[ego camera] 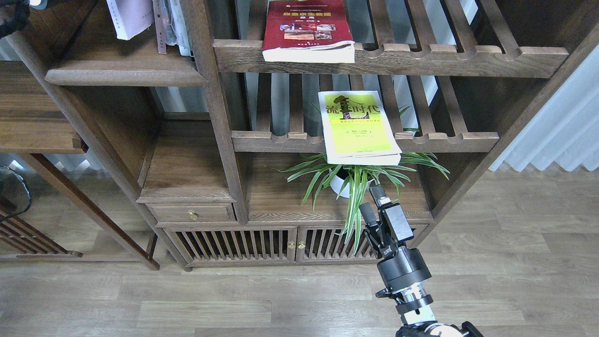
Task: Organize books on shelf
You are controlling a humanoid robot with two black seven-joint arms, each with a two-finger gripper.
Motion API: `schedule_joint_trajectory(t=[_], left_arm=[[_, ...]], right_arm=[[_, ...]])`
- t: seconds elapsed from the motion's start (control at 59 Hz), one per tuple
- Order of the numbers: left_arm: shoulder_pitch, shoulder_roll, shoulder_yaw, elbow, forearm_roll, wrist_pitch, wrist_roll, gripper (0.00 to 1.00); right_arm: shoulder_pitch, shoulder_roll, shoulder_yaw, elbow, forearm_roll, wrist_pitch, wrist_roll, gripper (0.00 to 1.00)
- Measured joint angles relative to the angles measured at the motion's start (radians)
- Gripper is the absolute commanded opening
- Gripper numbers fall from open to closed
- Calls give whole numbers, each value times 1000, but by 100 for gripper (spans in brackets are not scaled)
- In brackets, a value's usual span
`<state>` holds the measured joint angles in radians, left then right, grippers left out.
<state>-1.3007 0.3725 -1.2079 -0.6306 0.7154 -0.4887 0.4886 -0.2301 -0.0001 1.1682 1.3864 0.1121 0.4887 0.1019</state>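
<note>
Left claw (14, 16): only a dark shape at the very top-left corner, cut by the frame edge; cannot tell how its fingers are set
White-lavender book (128, 18): standing up at the top left, over the solid shelf, its lower corner showing, top cut off by the frame
Shelf (126, 75): solid dark-brown board with the thick rounded front edge, upper left; a few thin upright volumes (171, 25) stand at its right end against the post
Dark red book (308, 30): lying flat on the upper slatted rack (458, 58), page edge poking over the notched front rail
Yellow-green book (358, 125): flat on the lower slatted rack (444, 140), cover up with big dark characters, near end overhanging the rail
Plant (355, 180): white pot and long green leaves right under that overhanging book, on the cabinet top
Right claw (372, 202): up in front of the cabinet, just below the yellow-green book, among the leaf tips; two fingers apart with a narrow gap, nothing between them
</note>
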Motion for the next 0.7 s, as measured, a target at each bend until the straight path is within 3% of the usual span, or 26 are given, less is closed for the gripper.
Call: schedule_joint_trajectory(t=[0.695], left_arm=[[-19, 1, 39, -28, 43, 0, 0, 6]], right_arm=[[-1, 0, -35, 32, 52, 0, 1, 98]])
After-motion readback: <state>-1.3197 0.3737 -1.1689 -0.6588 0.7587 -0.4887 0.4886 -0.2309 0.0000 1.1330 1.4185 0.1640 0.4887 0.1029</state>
